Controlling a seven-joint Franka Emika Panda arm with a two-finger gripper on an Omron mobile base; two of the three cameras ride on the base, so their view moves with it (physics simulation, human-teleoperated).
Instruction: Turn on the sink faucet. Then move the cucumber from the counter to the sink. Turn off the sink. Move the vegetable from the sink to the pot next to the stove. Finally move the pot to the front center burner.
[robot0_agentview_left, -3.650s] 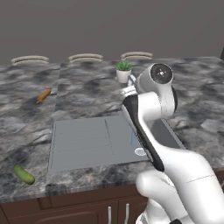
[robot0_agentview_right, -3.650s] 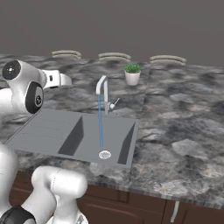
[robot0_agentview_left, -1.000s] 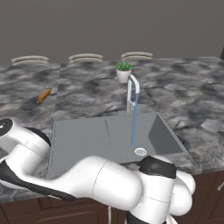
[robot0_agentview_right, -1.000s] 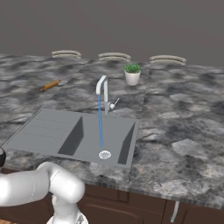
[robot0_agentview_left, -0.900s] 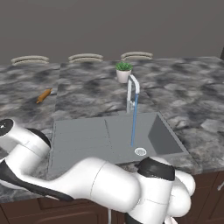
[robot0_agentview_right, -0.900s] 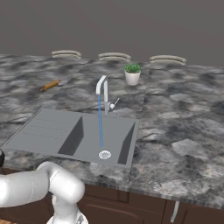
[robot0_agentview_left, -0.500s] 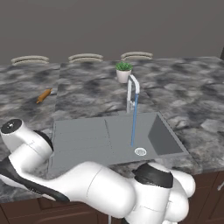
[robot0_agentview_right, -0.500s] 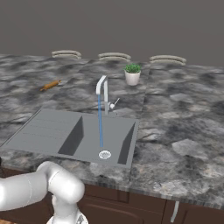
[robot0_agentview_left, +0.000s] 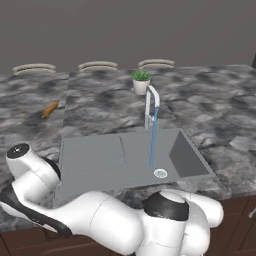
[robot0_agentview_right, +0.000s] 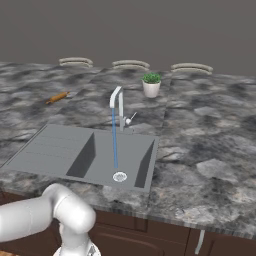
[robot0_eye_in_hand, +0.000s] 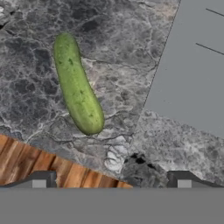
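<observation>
Water runs from the faucet (robot0_agentview_right: 116, 102) into the sink (robot0_agentview_left: 95, 160), so that step looks done; I hold my jaws wide over the tabletop (robot0_eye_in_hand: 39, 92), the cucumber (robot0_eye_in_hand: 77, 85) lying flat near its front edge, left of the sink, ungripped.

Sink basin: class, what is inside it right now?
Inside the sink: a stream of water falling from the faucet onto the round drain. Nothing else shows; the near wall hides the front floor.
</observation>
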